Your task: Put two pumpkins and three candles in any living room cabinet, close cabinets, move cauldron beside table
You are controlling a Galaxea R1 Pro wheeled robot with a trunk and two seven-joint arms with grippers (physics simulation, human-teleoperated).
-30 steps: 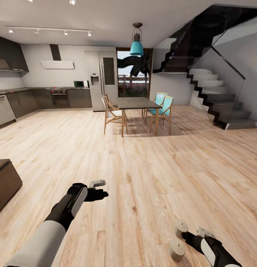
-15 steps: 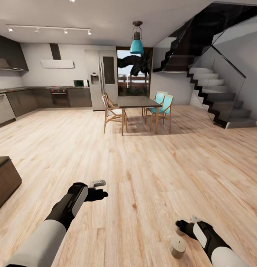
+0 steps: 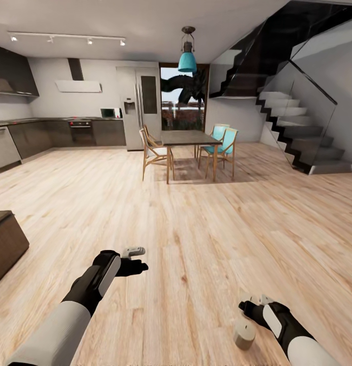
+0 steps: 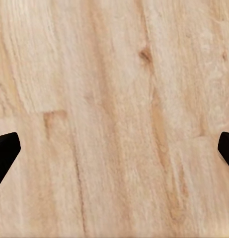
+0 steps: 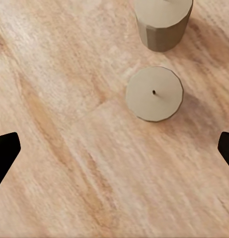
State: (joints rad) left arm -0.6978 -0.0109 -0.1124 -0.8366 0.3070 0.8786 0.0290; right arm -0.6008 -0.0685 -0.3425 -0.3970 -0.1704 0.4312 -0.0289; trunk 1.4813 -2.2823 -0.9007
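two candles (image 5: 154, 93) stand upright on the bare wooden floor (image 3: 196, 239), close together and far from any wall. short, stiff and likely light with smooth sides, each wants a pinch across its round flank. the right gripper (image 5: 114, 148) hangs spread wide above them, and the left gripper (image 4: 114, 148) is equally open over bare boards.

A dark dining table (image 3: 188, 138) is standing far ahead on the pale wood floor (image 3: 196, 229), wooden and teal chairs (image 3: 222, 145) flanking it; a teal pendant lamp (image 3: 187, 61) is hanging above, stairs (image 3: 303, 137) rising beyond.
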